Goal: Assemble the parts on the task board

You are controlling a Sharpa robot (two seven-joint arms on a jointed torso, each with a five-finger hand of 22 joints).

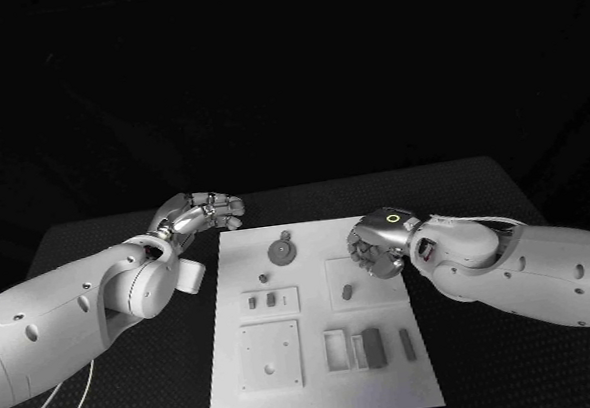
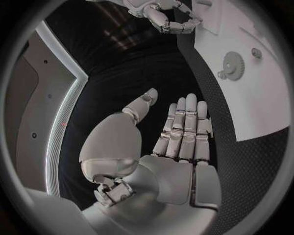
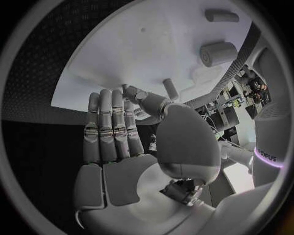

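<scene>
A: What do our fingers hold?

B: Nothing we can see. On our left hand [image 2: 178, 147] the fingers [image 2: 183, 122] lie straight and side by side, thumb apart, palm bare, off the far left corner of the task board [image 1: 403, 372], above the bench [image 1: 95, 234]. On our right hand [image 3: 122, 142] the fingers [image 3: 110, 117] are straight too, thumb bent in across the index fingertip, over the board's right edge.

A: Anything hidden?

B: From above, our right hand covers part of the board, so we cannot tell what lies under it. The small pieces are hard to make out.

A: How many things do we count?

B: One board. One gear [image 1: 284, 252] near its far edge. Two raised plates [image 1: 271, 355] on its left half. Near the front edge, about three upright parts [image 1: 372, 347] side by side; we cannot be sure of that number
</scene>
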